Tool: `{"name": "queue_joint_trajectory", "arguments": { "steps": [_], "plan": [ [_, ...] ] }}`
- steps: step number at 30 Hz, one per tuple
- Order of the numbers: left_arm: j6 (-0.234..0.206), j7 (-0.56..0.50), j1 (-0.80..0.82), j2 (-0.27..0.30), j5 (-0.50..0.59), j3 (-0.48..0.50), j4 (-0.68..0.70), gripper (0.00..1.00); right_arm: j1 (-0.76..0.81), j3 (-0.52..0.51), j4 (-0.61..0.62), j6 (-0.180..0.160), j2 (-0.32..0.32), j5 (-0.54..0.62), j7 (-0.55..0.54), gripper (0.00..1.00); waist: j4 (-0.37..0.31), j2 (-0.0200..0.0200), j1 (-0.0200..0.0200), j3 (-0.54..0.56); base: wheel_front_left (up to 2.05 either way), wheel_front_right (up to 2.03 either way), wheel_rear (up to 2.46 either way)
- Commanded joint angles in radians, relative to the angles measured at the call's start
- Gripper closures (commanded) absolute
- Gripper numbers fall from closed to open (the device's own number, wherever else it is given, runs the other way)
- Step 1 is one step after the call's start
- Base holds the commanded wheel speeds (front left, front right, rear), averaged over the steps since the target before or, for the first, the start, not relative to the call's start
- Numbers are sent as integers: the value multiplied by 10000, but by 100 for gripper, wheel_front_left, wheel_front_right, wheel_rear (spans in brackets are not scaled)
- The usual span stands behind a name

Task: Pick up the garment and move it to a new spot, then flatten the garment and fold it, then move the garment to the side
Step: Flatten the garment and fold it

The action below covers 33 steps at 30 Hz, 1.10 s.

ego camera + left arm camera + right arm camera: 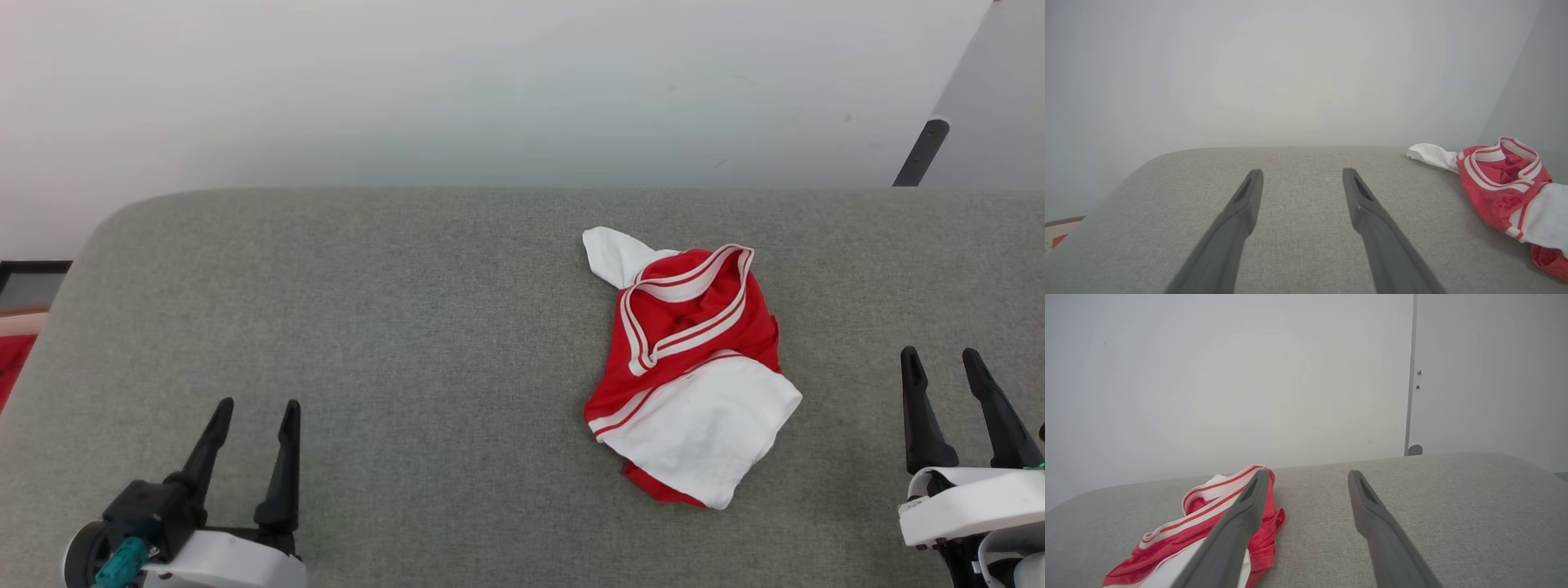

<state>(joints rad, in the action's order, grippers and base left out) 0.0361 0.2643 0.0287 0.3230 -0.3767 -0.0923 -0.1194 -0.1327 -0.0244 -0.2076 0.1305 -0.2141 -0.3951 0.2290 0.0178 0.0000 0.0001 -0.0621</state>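
While crumpled red-and-white jersey garment lies on grey fabric desk: left claw, right claw both released; pick-up pending, nearer right claw should probably reach over.

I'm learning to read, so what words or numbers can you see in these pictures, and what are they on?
No text can be read. The garment lies crumpled on the grey surface, showing red cloth, white cloth and striped trim; if it bears print, the folds hide it.
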Motion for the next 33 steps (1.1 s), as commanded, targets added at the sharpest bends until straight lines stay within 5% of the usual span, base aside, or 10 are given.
{"name": "queue_joint_trajectory", "arguments": {
  "steps": [1, 23, 33],
  "plan": [
    [89, -4, -71, -73, 118, 102, -44, 0, 25, 1, -21, 4, 7, 66, 47, 0, 17, 0, -1, 31, 0, 0, 0],
    [437, -3, -258, -525, 613, 639, -234, 0, 8, 186, -93, 3, -14, 146, -82, 0, 46, 0, -1, 164, 0, 0, 0],
    [527, -3, -343, -710, 625, 885, -148, 0, -185, 1158, 80, 3, -525, 234, -1095, 0, 175, 0, -1, 49, 0, 0, 0]
  ]
}}
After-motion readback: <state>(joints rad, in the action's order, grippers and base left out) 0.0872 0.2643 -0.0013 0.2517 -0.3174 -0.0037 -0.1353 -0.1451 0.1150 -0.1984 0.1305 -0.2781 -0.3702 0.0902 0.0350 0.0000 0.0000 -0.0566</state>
